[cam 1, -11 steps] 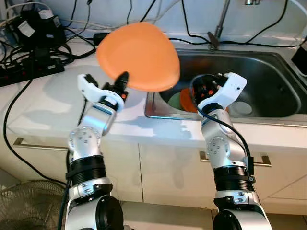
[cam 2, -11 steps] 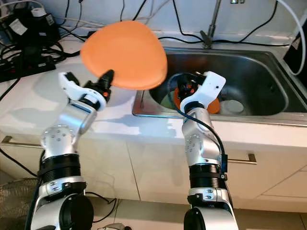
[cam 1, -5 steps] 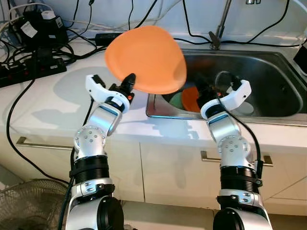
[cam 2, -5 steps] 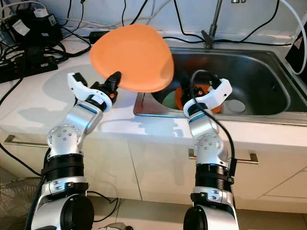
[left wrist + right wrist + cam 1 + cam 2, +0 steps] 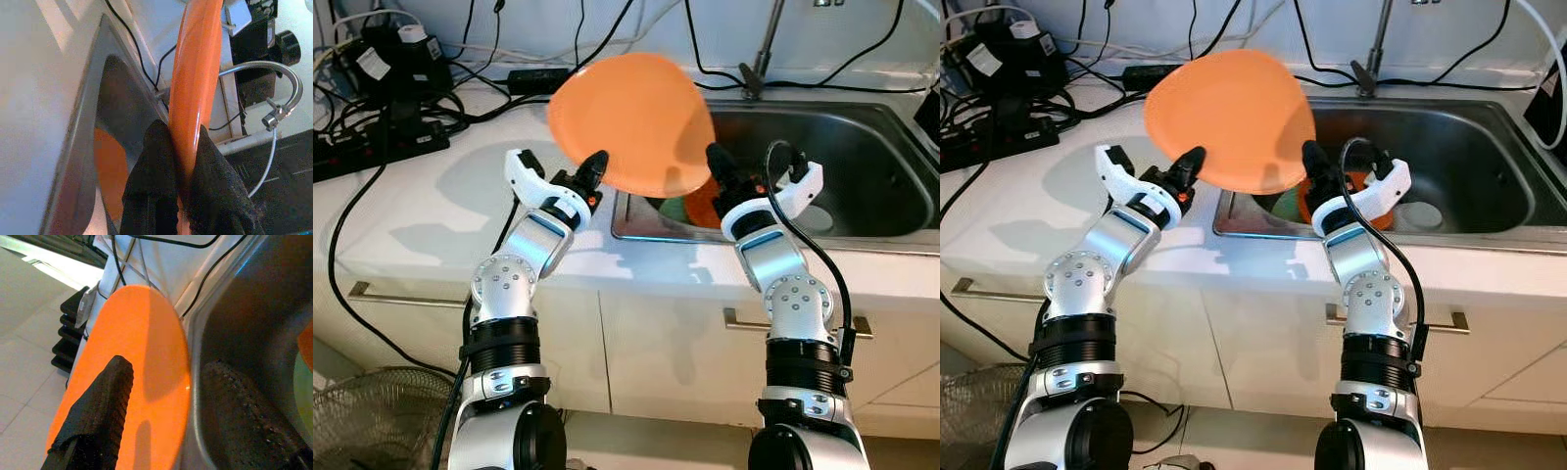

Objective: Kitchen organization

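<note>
Holding an orange plate (image 5: 631, 122) by its rim, the left gripper (image 5: 591, 172) pinches the edge at about the plate's 7 o'clock as the head views show it, one black finger on each face; the left wrist view confirms the fingers (image 5: 149, 191) clamped on either side of the thin edge. The plate stands tilted in the air over the left end of the steel sink (image 5: 862, 147), above the seam where sink meets white countertop (image 5: 421, 211). The right gripper (image 5: 724, 176) rises from the sink at the plate's 4 o'clock with its fingers spread apart; in the right wrist view one finger (image 5: 100, 413) is in front of the plate's face while the other stands off beside the sink wall, so nothing is clamped there. Below, in the basin, lie further dishes: an orange dish (image 5: 703, 204) and a green one (image 5: 674, 206) partly under it. A faucet (image 5: 764, 44) stands at the sink's 12 o'clock, and cables and power strips (image 5: 377, 137) crowd the counter toward 10 o'clock. The plate appears rigid, light and smooth, probably plastic, and possibly wet from the sink, hence liable to pivot or slip under a single rim pinch. A firmer hold would likely come from a second pinch on the opposite rim, well clear of the first.
</note>
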